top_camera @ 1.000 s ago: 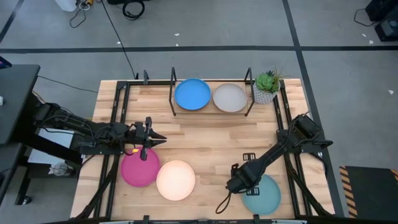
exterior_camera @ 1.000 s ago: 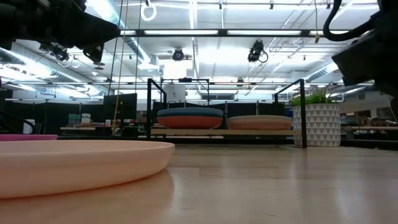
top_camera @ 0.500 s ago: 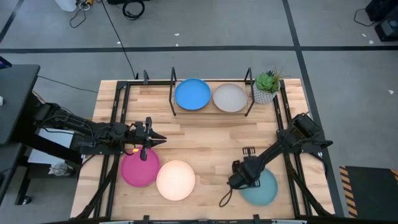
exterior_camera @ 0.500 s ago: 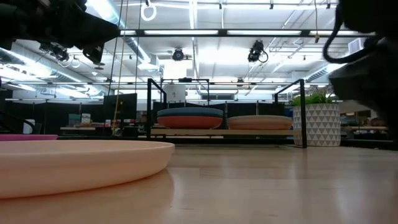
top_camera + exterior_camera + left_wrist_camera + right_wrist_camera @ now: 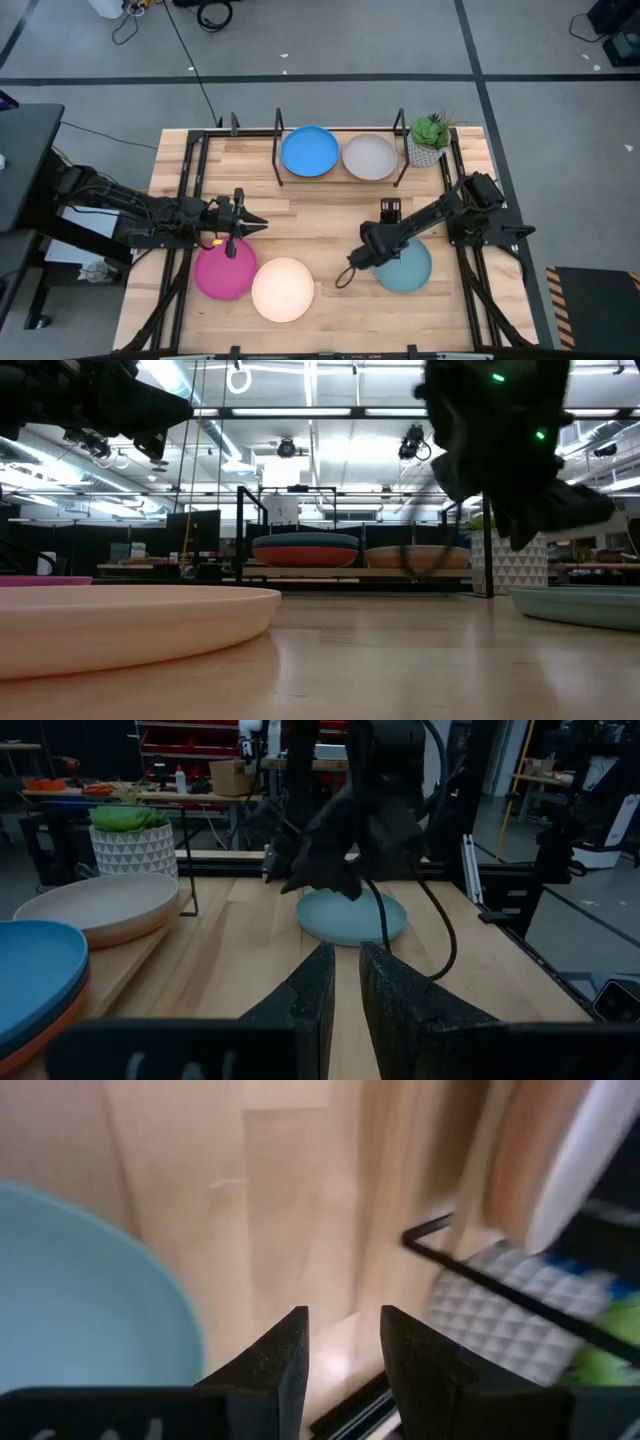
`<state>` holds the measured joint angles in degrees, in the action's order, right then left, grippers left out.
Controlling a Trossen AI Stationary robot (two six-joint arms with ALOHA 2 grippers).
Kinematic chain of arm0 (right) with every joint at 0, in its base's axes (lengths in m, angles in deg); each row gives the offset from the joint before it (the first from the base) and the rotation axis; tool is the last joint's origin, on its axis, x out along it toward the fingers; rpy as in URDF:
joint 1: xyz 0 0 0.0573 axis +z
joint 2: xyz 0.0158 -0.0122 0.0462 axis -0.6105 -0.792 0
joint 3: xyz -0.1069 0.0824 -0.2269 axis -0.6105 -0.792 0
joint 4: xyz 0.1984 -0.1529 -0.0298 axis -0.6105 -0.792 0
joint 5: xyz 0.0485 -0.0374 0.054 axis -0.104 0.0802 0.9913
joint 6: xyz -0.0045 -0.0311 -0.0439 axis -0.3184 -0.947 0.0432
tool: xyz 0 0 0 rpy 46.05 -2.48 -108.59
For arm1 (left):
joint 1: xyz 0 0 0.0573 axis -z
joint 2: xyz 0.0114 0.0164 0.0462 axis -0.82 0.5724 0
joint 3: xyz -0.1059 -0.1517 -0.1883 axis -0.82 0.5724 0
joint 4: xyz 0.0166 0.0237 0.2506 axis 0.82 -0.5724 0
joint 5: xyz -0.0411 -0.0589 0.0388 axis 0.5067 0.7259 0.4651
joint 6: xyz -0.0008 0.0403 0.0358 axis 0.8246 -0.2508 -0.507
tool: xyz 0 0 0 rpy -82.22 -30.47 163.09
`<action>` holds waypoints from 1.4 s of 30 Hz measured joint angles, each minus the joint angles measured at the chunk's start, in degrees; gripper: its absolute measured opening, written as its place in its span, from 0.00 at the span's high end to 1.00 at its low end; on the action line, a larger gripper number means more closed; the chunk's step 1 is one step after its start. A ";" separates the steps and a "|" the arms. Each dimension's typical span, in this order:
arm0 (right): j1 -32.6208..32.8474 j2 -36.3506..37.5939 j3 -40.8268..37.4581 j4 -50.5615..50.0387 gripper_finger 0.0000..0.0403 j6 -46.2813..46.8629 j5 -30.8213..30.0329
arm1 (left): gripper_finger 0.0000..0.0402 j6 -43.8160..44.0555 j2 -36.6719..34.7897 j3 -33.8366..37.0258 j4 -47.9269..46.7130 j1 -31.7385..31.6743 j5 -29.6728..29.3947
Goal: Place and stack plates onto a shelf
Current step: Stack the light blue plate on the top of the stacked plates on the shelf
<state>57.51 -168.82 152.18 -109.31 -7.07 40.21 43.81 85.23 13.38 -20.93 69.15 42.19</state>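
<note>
The light teal plate [image 5: 410, 272] lies flat on the table right of centre and also shows low at the right of the low view [image 5: 585, 610]. My right gripper [image 5: 372, 248] hangs over its far-left rim, fingers [image 5: 290, 1350] a narrow gap apart. My left gripper [image 5: 262, 218] is shut and holds nothing, hovering just beyond the magenta plate [image 5: 222, 272]. The cream plate [image 5: 283, 290] lies beside the magenta one. On the shelf [image 5: 277, 160] the blue plate [image 5: 309, 151] tops a stack with orange [image 5: 305, 555] under it. The grey plate [image 5: 369, 157] tops the other stack. My right gripper is part open and does not grip the light teal plate. In the right wrist view the rim [image 5: 195, 1345] runs in behind one finger, and only bare table shows between the fingertips. The plate stays level on the table.
A small potted plant [image 5: 428, 140] stands at the shelf's right end. Black frame rails [image 5: 190, 200] run along the table's left and right sides. A cable [image 5: 345, 278] loops down from the right arm beside the teal plate. Bare wood lies between the shelf and the plates.
My right gripper has moved toward the far edge and a little left. The light teal plate has slid along the table with it, from the near right corner toward the middle right, and has come into the low view. The left arm has kept still.
</note>
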 joint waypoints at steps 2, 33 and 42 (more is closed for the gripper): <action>-0.81 0.00 2.48 -0.09 0.67 0.01 3.98 | 0.86 -0.02 0.00 0.00 0.02 0.00 0.00; 8.55 0.07 0.23 23.82 0.49 19.66 43.74 | 0.86 -9.92 0.00 0.02 2.42 0.00 -0.02; 10.70 0.07 -0.61 24.93 0.57 20.43 40.23 | 0.86 -12.97 0.00 0.02 3.10 -0.01 -0.02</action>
<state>68.20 -168.75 151.57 -84.39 13.36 80.44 30.84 85.23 13.40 -17.83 69.13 42.17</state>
